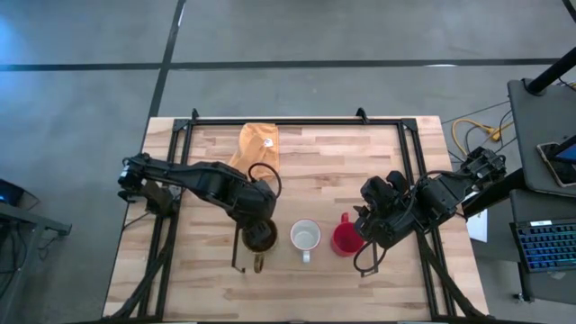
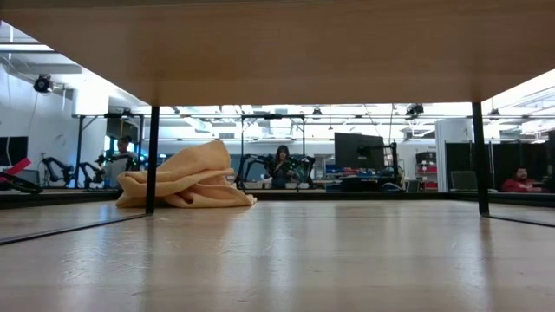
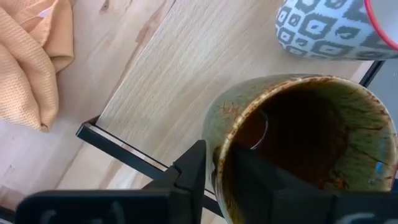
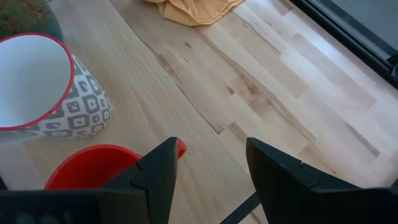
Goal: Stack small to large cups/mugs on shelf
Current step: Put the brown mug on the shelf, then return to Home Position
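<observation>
On the shelf [image 1: 270, 263], 3 mugs stand in a row. Left tool [image 3: 214, 177] pinches the glazed, speckled brown mug's [image 1: 261, 237] rim, one finger inside. Right tool [image 4: 208, 168], spread, hovers by the smooth red mug [image 1: 344, 239]; the patterned white mug [image 1: 305, 237] sits between. Nesting hasn't begun; next, I judge, the red mug needs gripping.

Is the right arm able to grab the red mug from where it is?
Probably yes. The right gripper hovers open right beside the red mug, whose rim shows just ahead of its fingers. Nothing lies between them; the white patterned mug stands apart on the far side.
</observation>
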Available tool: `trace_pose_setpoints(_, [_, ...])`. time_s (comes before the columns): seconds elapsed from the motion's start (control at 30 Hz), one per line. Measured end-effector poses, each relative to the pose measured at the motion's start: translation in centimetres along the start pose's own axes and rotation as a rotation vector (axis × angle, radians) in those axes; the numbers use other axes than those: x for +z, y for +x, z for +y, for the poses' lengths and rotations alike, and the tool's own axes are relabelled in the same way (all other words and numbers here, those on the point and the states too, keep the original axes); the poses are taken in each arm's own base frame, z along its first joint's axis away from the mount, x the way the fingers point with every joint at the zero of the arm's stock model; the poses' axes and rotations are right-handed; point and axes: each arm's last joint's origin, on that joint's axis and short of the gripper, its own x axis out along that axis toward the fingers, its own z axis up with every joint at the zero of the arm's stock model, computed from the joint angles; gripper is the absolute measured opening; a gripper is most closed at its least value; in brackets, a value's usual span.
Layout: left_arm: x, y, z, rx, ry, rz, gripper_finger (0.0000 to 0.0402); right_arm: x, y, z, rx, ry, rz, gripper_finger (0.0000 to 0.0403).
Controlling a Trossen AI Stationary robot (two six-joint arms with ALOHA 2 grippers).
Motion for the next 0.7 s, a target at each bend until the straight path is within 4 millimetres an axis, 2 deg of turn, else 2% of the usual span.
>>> trace_pose_setpoints(0.27, [0.0,-1.7,0.0,-0.050,-0.025,-0.024,0.0103,-0.1,0.0,-0.1,-0.012,-0.005,0.005,0.0185])
trace_pose_setpoints(0.53, [-1.6,-5.7,1.0,-0.177,0.078,-0.097,0.0111,-0.2,0.0,-0.1,0.009,0.031,0.055,0.0185])
trace_pose_setpoints(0.6, [-2.1,-6.8,1.5,-0.231,0.037,-0.092,0.0111,-0.3,0.0,0.0,0.034,0.056,0.112,0.0185])
trace_pose_setpoints(0.7, [-2.8,-8.5,1.7,-0.347,-0.148,-0.114,0.0111,-0.7,-0.2,0.2,0.097,0.060,0.265,0.0185])
